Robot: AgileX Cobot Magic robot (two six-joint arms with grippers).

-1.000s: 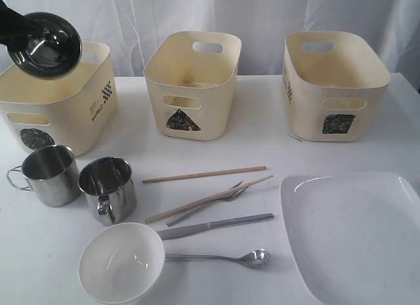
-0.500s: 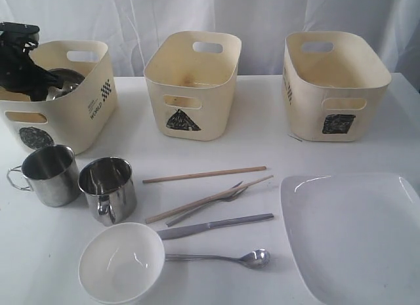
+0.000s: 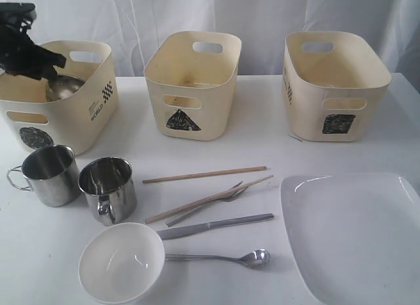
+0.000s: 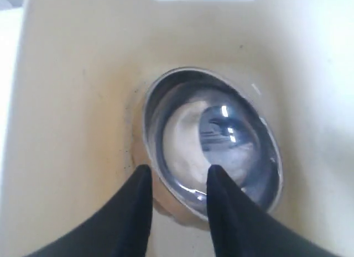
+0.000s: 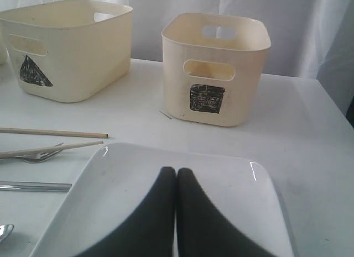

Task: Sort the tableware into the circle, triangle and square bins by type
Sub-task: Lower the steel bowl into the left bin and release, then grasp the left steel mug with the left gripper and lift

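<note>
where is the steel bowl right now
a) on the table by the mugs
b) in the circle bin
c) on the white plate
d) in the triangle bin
b: the steel bowl lies inside the circle bin, seen on the bin floor in the left wrist view just beyond the open left hand.

Cream bins [image 3: 193, 82], black scribbled shapes

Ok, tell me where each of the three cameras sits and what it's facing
Exterior: faces the table front-on, all three bins at the back; left gripper over the circle bin.
Left wrist: looks down into that bin at the steel bowl, open fingers showing.
Right wrist: low over the white plate, facing the square bin; right gripper shut.
Exterior and left wrist share the steel bowl.
</note>
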